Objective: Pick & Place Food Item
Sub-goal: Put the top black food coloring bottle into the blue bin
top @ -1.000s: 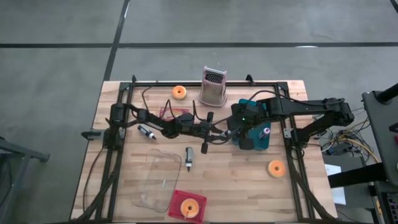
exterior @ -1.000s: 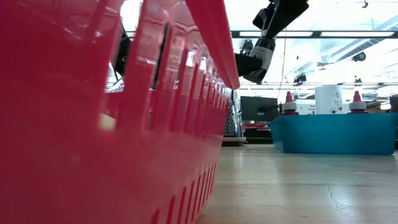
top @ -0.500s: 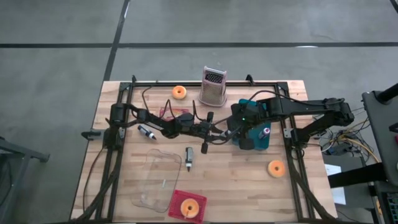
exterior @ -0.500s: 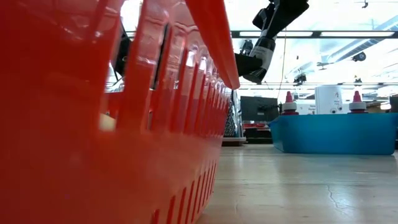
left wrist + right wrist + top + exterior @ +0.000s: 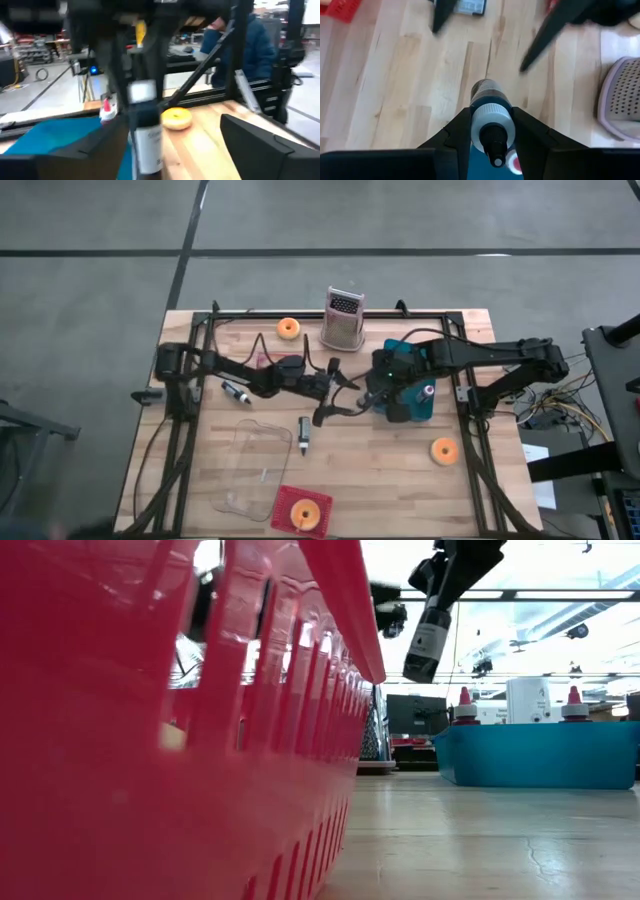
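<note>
A dark bottle (image 5: pixel 428 640) with a white collar hangs above the middle of the table, with my right gripper (image 5: pixel 491 111) shut on it, next to the blue bin (image 5: pixel 412 398). My left gripper (image 5: pixel 336 398) is open just to the table's left of the bottle. In its wrist view its two fingers stand apart on either side of the bottle (image 5: pixel 147 135) without touching it. Orange donuts lie at the far side (image 5: pixel 288 328), at the right (image 5: pixel 443 450) and in the red basket (image 5: pixel 303 512). My right gripper pinches the bottle at its white collar (image 5: pixel 491 125), just below the cap, between the two fingers. The fingers come from above, pointing down along the bottle. The bottle hangs below them cap end up, nearly upright and clear of the table.
A metal grater (image 5: pixel 343 320) stands at the far edge. A clear tray (image 5: pixel 255 465) lies near the front, with a marker (image 5: pixel 236 392) and a small dark tube (image 5: pixel 303 435) beside it. In the low view the red basket (image 5: pixel 150 720) fills the left, and the bin holds red-capped bottles (image 5: pixel 464 705).
My left gripper has opened, let go of the bottle and drawn back a little toward the table's left. The bottle stays in my right gripper and has swung from slanting to nearly upright.
</note>
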You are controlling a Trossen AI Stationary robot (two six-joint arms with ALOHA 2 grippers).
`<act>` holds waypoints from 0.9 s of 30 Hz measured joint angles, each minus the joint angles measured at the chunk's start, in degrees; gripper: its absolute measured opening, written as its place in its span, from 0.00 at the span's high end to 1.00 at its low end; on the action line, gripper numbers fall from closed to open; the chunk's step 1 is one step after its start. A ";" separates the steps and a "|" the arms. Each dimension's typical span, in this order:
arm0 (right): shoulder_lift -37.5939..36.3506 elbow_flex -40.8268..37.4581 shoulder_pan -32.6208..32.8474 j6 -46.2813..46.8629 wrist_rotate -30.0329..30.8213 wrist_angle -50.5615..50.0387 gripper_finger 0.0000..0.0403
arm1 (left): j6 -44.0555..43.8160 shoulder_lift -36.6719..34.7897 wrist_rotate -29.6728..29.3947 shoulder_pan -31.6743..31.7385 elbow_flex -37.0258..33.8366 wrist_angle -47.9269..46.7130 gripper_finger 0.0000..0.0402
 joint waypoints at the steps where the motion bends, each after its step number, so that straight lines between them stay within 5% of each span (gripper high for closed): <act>1: -0.04 0.00 0.00 0.33 0.05 -0.29 0.73 | 0.80 -0.97 0.24 -0.03 -0.33 -1.29 0.19; 15: -0.30 5.01 0.63 4.92 5.13 -12.07 0.73 | 2.62 -14.17 -5.42 -0.04 -12.45 -3.64 0.17; 27: -0.35 7.76 -0.02 9.96 10.74 -24.19 0.73 | 2.25 -15.70 -7.51 -0.04 -18.53 -2.91 0.17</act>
